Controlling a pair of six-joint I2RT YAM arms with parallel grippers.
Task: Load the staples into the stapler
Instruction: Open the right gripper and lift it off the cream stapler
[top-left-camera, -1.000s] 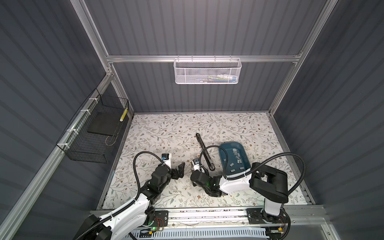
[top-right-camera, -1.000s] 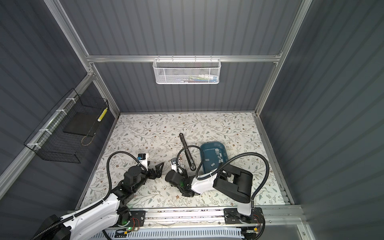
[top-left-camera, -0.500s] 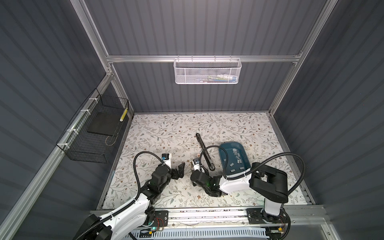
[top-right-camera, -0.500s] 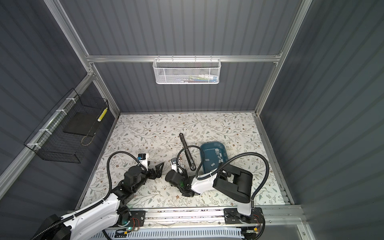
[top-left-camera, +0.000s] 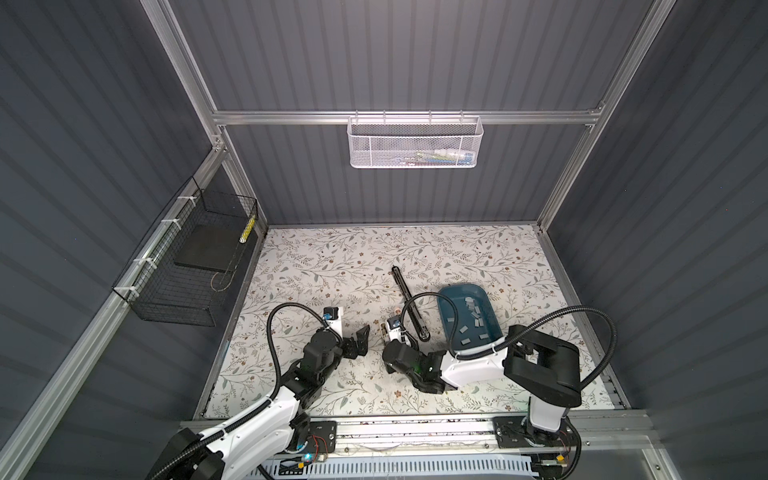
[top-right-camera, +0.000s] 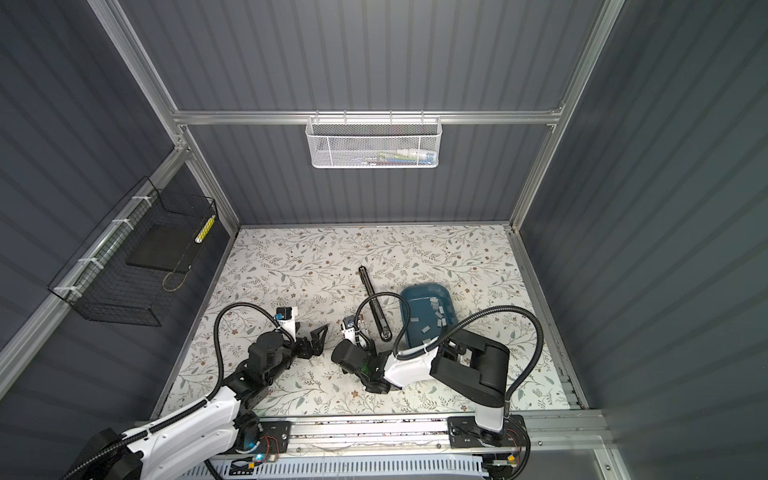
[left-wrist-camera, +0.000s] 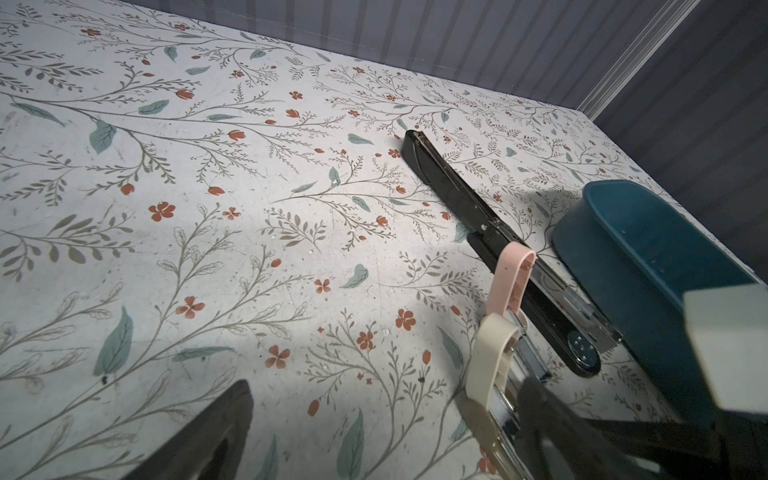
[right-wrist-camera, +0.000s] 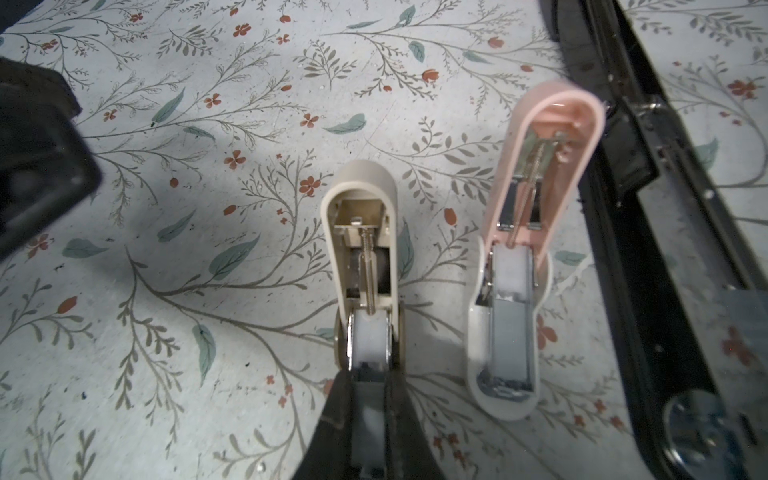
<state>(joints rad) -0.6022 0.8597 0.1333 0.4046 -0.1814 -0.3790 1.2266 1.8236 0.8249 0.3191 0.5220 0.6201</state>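
Three staplers lie open on the floral table. In the right wrist view, my right gripper (right-wrist-camera: 369, 374) is shut on a grey strip of staples at the open channel of the small beige stapler (right-wrist-camera: 363, 232), whose lid is swung back. A pink stapler (right-wrist-camera: 536, 199) lies beside it, then a long black stapler (right-wrist-camera: 648, 174). The other staples (top-left-camera: 473, 309) are grey strips scattered in the blue tray (top-left-camera: 446, 316). My left gripper (top-left-camera: 360, 340) stands open and empty just left of the beige stapler (left-wrist-camera: 490, 361), apart from it.
A white mesh basket (top-left-camera: 415, 143) hangs on the back wall and a black wire basket (top-left-camera: 187, 270) on the left wall. The blue tray (left-wrist-camera: 648, 257) sits just right of the black stapler (left-wrist-camera: 469, 208). Cables loop over both wrists.
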